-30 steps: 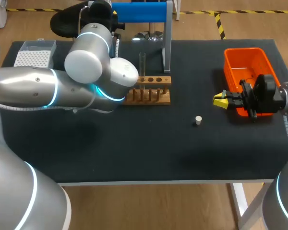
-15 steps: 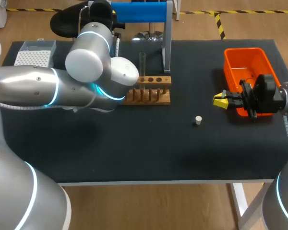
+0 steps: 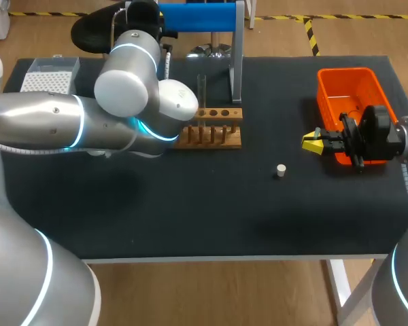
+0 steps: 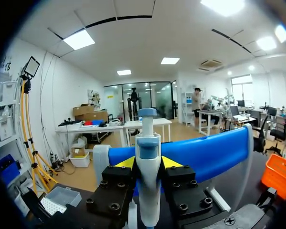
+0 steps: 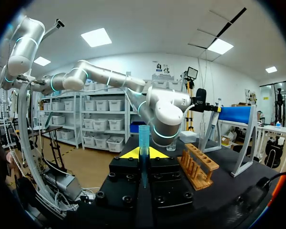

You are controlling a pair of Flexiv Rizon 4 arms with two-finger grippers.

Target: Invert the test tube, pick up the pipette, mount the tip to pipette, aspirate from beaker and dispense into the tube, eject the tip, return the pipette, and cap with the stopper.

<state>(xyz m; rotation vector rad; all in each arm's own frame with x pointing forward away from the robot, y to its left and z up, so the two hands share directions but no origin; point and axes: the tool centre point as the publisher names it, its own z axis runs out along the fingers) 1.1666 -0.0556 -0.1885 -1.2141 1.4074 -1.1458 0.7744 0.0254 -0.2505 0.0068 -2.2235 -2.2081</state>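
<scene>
Left gripper is pinching the one pipette, which is hanging on the single blue stand; from above, this gripper is hiding behind its own arm. One tip box is sitting at the far left of the table. One rack is standing mid-table, with one test tube rising upright at its left end. One stopper is lying alone further right. Right gripper is hovering just before the one orange bin; it is closed on a thin bluish tube, held upright between its fingers.
</scene>
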